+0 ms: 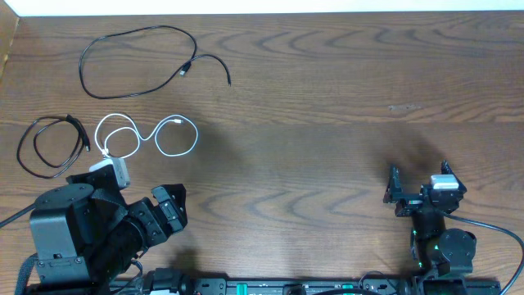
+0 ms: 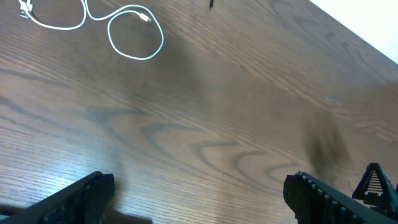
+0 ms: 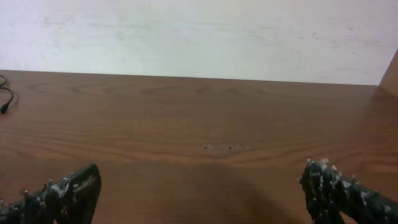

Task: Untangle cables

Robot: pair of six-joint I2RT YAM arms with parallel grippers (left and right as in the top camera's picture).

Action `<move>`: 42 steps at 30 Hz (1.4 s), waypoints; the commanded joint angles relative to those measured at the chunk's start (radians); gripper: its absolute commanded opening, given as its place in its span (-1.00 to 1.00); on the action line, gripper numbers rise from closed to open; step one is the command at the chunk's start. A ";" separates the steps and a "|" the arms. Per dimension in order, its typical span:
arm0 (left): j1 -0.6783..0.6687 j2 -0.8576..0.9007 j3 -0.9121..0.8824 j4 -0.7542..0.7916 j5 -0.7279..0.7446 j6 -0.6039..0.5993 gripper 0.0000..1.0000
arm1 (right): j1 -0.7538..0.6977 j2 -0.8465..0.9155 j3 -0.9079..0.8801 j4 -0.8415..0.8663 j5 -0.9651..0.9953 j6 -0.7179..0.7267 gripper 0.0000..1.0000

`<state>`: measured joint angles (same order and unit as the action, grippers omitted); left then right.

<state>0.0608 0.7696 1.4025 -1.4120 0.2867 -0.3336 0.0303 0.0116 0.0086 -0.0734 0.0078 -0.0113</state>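
White cable [image 1: 146, 137] nearest left claw [image 2: 199, 196], coiled black cable [image 1: 72, 121] beside, long black cable [image 1: 185, 70] beyond, 3 apart on table [image 1: 327, 98], this and right claw [image 3: 199, 193] wide open, empty

Left arm [image 1: 70, 233]: black and chunky, white block [image 1: 112, 171] on it.
Right arm [image 1: 440, 242]: black, green lights [image 1: 415, 233], black cable [image 1: 483, 223].
Fingers [image 3: 68, 190]: black, bumpy.

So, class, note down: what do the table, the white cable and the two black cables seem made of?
Table: wood or wood-look laminate, brown with clear grain lines, low sheen. White cable: probably plastic-sheathed, smooth, lying in soft loops. Large black cable and coiled black cable: similar thin flexible sheath, matte; plug ends too small to judge.
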 commanded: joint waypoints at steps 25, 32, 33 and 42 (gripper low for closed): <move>-0.089 -0.371 -0.598 0.470 -0.014 0.309 0.96 | -0.003 -0.006 -0.004 -0.002 0.001 -0.009 0.99; -0.089 -0.611 -0.930 0.771 -0.014 0.457 0.96 | -0.003 -0.006 -0.004 -0.002 0.001 -0.009 0.98; -0.089 -0.640 -0.972 0.809 -0.014 0.457 0.95 | -0.003 -0.006 -0.004 -0.002 0.001 -0.009 0.99; -0.089 -0.768 -1.172 0.985 -0.014 0.470 0.96 | -0.003 -0.006 -0.003 -0.002 0.001 -0.008 0.99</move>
<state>-0.0235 0.0273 0.2565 -0.4480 0.2790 0.1093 0.0303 0.0109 0.0082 -0.0715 0.0078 -0.0116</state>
